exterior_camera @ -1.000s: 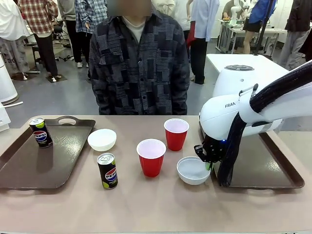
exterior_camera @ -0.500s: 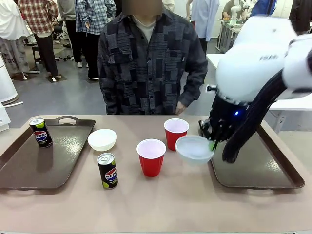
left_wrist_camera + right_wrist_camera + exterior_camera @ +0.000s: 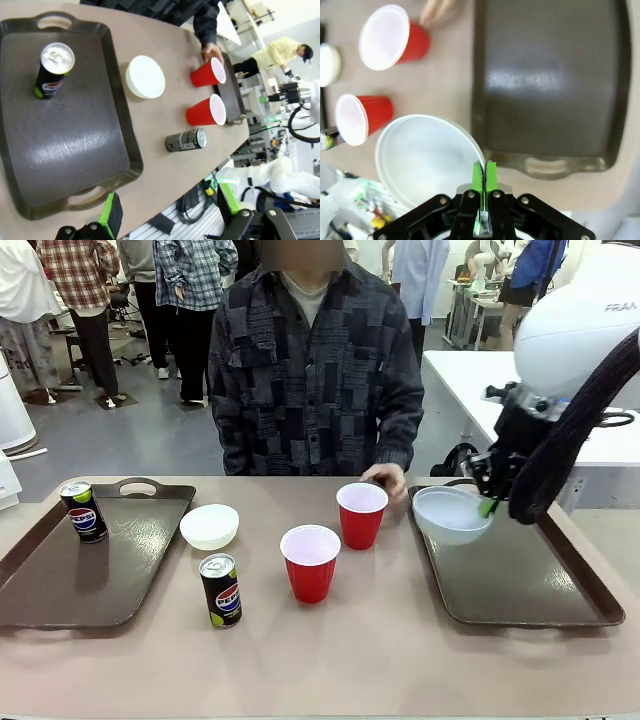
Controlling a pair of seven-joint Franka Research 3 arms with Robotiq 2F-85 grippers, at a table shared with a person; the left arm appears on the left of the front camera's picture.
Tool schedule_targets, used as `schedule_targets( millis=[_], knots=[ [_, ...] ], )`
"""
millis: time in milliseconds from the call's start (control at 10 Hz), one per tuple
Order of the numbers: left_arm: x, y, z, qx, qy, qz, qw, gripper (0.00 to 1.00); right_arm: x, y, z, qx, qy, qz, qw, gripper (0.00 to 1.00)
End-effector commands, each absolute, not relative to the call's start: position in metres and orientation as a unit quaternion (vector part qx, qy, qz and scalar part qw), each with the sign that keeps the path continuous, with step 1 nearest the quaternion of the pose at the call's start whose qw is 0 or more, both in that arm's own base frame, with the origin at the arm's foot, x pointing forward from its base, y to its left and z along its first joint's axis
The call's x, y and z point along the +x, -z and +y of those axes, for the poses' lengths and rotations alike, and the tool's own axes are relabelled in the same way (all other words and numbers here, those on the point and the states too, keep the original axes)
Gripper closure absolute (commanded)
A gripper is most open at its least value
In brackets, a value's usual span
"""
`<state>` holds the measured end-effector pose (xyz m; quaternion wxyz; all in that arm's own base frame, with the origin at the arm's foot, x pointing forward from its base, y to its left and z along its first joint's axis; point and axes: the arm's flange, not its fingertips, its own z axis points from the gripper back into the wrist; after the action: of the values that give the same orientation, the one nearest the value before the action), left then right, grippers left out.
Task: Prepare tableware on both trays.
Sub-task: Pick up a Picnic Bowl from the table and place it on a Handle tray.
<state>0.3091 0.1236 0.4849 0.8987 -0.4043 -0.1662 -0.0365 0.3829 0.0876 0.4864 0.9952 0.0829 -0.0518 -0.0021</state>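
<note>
My right gripper (image 3: 487, 503) is shut on the rim of a white bowl (image 3: 450, 512) and holds it in the air over the far left part of the right tray (image 3: 530, 585). In the right wrist view the green pads (image 3: 478, 176) pinch the bowl's (image 3: 422, 160) edge beside the tray (image 3: 550, 75). The left tray (image 3: 50, 580) carries one Pepsi can (image 3: 83, 510). On the table between the trays stand a second can (image 3: 220, 590), another white bowl (image 3: 209, 526) and two red cups (image 3: 311, 562) (image 3: 361, 515). My left gripper (image 3: 170, 212) hangs open short of the left tray (image 3: 65, 130).
A person stands at the far side of the table, one hand (image 3: 385, 476) resting by the far red cup. The right tray's floor is bare. More people and tables show in the room behind.
My right gripper has lifted the white bowl off the table and carried it up and to the right, over the right tray. The person's hand has come down beside the far red cup.
</note>
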Motion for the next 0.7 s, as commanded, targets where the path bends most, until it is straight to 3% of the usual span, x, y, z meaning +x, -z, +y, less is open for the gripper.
schedule_targets(
  millis=[0,600],
  knots=[
    [0.309,-0.485,0.124,-0.408,0.037,-0.168,0.897,0.0,0.402,-0.486,0.065,0.077,0.029,-0.054,0.995,1.0],
    [0.309,-0.485,0.124,-0.408,0.037,-0.168,0.897,0.0,0.432,-0.476,0.03,0.069,0.133,-0.073,0.986,1.0]
  ],
)
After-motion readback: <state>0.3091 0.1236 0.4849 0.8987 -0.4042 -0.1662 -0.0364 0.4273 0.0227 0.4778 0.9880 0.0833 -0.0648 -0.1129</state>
